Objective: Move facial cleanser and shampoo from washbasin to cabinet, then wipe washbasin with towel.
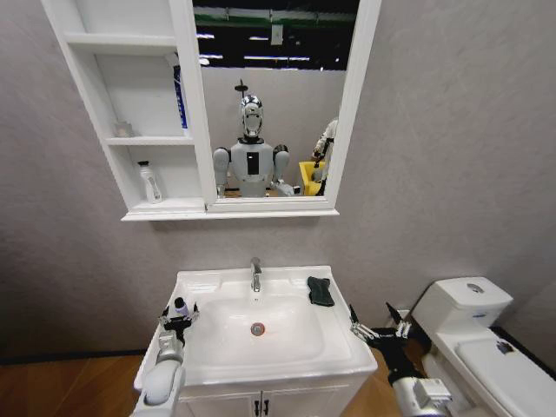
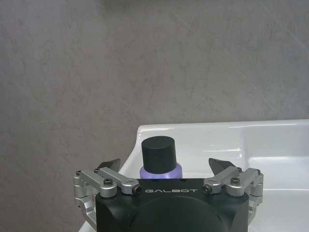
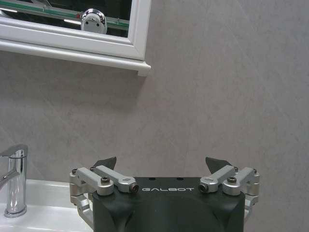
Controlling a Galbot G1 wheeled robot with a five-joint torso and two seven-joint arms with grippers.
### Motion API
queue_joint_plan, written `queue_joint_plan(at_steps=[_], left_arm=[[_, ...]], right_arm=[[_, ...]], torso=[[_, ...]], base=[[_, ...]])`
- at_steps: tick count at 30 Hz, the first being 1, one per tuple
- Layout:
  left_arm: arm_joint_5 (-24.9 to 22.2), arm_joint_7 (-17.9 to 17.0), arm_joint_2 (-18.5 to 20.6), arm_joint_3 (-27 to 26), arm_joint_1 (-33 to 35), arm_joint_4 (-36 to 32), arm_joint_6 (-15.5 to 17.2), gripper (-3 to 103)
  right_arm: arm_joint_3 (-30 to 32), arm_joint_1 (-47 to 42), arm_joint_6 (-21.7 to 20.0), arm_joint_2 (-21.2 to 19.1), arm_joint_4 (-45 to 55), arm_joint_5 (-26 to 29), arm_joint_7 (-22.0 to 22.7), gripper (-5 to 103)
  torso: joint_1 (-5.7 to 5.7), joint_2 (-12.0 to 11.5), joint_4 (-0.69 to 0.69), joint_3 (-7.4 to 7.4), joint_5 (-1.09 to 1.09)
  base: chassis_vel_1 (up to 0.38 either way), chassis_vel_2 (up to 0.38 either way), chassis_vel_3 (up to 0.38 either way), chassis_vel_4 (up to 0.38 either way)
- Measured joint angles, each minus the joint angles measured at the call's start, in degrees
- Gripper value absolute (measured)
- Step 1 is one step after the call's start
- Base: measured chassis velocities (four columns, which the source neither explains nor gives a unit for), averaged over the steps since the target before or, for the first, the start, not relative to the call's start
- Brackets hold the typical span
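Grey-walled bathroom, washbasin (image 1: 261, 343) lower centre. Black-capped bottle (image 1: 180, 307) stands on its left rim between the spread fingers of your left gripper (image 1: 177, 317). Likely light, slick: grip the body below the cap. Right gripper (image 1: 379, 328), lower right, released.

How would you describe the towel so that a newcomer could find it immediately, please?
Start at the white washbasin and find its chrome faucet. On the basin's flat rim just right of it lies the towel, a small, nearly black cloth, the only dark soft thing on the white ceramic.
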Motion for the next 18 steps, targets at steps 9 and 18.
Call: queue_joint_plan(at_steps=[9, 18], left_arm=[[-0.3, -0.5, -0.2, -0.2, -0.3, 1.5, 0.7, 100], [-0.5, -0.6, 0.0, -0.5, -1.1, 3.1, 0.7, 69]], right_arm=[[0.1, 0.4, 0.1, -0.2, -0.3, 0.3, 0.1, 100], [0.3, 0.4, 0.0, -0.1, -0.1, 0.4, 0.2, 100]], torso=[[0.00, 0.0, 0.01, 0.00, -0.01], [0.00, 0.0, 0.00, 0.00, -0.01]], base=[[0.000, 0.000, 0.000, 0.000], [0.000, 0.000, 0.000, 0.000]])
